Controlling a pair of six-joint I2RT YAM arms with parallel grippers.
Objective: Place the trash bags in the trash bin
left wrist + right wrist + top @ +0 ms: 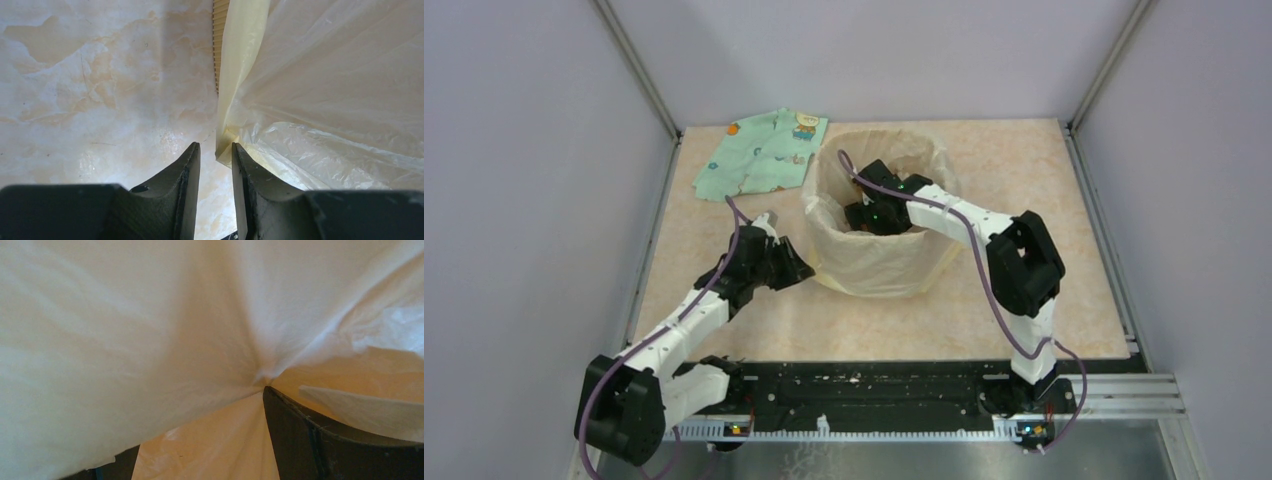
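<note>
As seen from above, bag (874, 262): draped over the bin at centre frame, mouth folded out over the rim, skirt hanging down the outside to the table (1024, 180), middle sunk inside.
Bin (218, 45): almost wholly wrapped; only a strip of ribbed band peeking out at upper middle of the left wrist view.
Right gripper (874, 216): down inside the bin from the right; jaws spread, one fingertip pressing into film puckered to a point around it (other finger mostly veiled by plastic).
Left gripper (215, 150): low at the bin's lower-left side, jaws parted by a narrow gap, nothing pinched; folded bag edge just ahead of the tips, touching or nearly touching the finger on the right of that view (cannot tell which).
Handling: likely featherlight, limp and slippery; holds no shape, clings and billows, and could tear if dragged hard over the rim.
Where to grip: at a folded edge or bunched pleat, several layers thick, not flat single film; best bet probably the hem by the left tips.
Progress: seemingly near done (skirt left to tidy).
Cloth (764, 155): upper left, apart from the bin, no part of the job.
</note>
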